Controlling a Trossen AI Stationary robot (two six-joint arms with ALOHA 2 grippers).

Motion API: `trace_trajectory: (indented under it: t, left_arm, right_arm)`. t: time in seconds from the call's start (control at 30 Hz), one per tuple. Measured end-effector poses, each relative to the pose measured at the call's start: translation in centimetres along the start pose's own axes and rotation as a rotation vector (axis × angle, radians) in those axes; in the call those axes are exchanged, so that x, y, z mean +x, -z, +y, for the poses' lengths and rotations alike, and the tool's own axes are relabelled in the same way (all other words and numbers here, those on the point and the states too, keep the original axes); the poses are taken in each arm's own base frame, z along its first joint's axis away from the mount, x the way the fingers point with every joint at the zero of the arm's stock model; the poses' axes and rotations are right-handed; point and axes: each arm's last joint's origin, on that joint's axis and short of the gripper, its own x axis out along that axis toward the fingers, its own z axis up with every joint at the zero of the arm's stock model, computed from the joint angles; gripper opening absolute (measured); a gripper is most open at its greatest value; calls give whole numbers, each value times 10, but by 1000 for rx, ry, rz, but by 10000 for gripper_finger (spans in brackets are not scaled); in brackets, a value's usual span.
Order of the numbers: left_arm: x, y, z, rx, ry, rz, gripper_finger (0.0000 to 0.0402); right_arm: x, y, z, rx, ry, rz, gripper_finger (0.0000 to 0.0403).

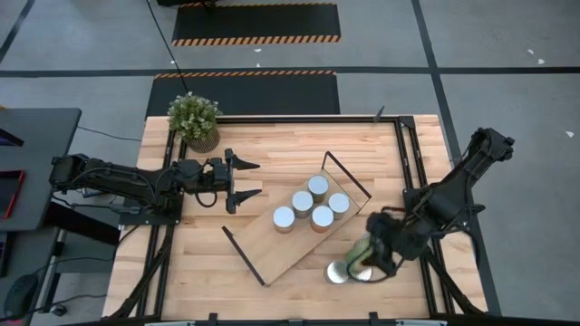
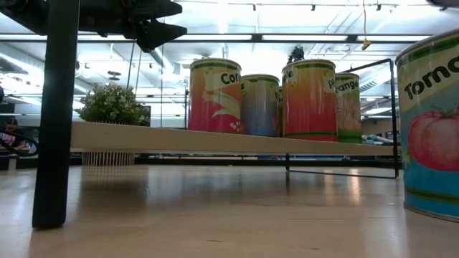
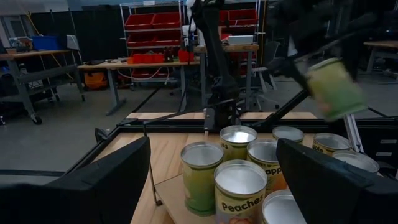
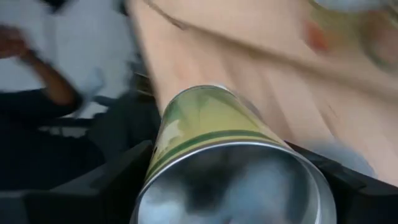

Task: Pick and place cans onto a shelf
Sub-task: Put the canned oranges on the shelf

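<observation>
- Carrying a can [image 1: 361,251]: right gripper [image 1: 373,252] at lower right of the high view, fingers clamped on its green sides, can tilted off upright, lifted clear of the table by the look of the left wrist view.
- Right wrist view: same can [image 4: 217,155] fills the frame between the two dark fingers, silver end toward the camera.
- Shelf [image 1: 272,244] lies diagonally mid-frame in the high view; five cans stand clustered on its upper-right half, lower-left half bare.
- More cans stand on the table at lower right, just beside the held one.
- Left gripper [image 1: 243,181] waits left of centre, fingers spread wide, holding nothing, pointed at the shelf.
- Plant [image 1: 195,118] at upper left, well apart from the action.
- Step, as I judge: transport of a picked can toward the shelf.
- Next move calls for: righting the can, swinging up-left over the shelf, setting down on a bare spot beside the cluster without knocking the standing ones or the wire frame [image 1: 349,177].
</observation>
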Motion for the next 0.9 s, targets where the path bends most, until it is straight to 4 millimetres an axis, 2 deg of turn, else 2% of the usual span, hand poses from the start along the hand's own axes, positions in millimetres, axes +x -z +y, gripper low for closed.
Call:
trace_trajectory:
  t: [0.13, 0.53, 0.7, 0.9]
  left_arm:
    - [0, 0, 0, 0, 0, 0, 355]
    - [0, 0, 0, 0, 0, 1, 355]
    - [0, 0, 0, 0, 0, 0, 355]
    - [0, 0, 0, 0, 0, 0, 355]
  right_arm:
    - [19, -24, 14, -165, -76, -112, 331]
    - [66, -86, 56, -556, 58, -135, 331]
    - [89, -103, 61, -622, 170, -47, 331]
    - [126, -114, 54, -670, 294, 84, 332]
